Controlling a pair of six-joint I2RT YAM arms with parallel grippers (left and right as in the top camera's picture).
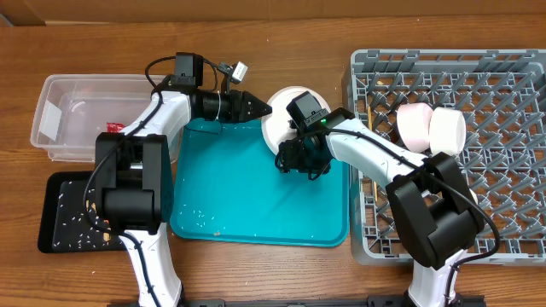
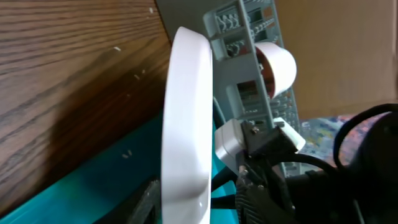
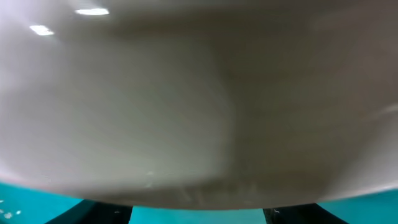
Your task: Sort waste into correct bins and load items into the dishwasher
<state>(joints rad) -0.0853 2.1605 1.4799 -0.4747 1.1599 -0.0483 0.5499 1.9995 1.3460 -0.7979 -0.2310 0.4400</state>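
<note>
There is one plate (image 1: 281, 119), white and round, roughly level over the far side of the single teal tray (image 1: 247, 200), close to the corner of the grey rack (image 1: 503, 179). Two arms meet at it. The left gripper (image 1: 258, 107) reaches in from the side with its tip touching the rim. From its own camera the plate (image 2: 186, 124) is seen edge-on and runs between the jaws, but I cannot tell whether they are clamped on it. The right gripper (image 1: 299, 160) sits low against the plate's near side. Its camera sees little but the white plate (image 3: 199, 93) with teal below, so whether it grips anything, I cannot tell. In the rack two bowls lie on their sides, touching each other: a pinkish bowl (image 1: 414, 126) and a white bowl (image 1: 447, 130). At the left of the table (image 1: 256, 277) are two bins. One is a clear tub (image 1: 68, 89) with one red wrapper (image 1: 113, 128) in its corner. The other is a black tray (image 1: 51, 222) just in front of it, scattered with pale crumbs (image 1: 77, 217), too many and too small to count. More specks dot the teal tray.
</note>
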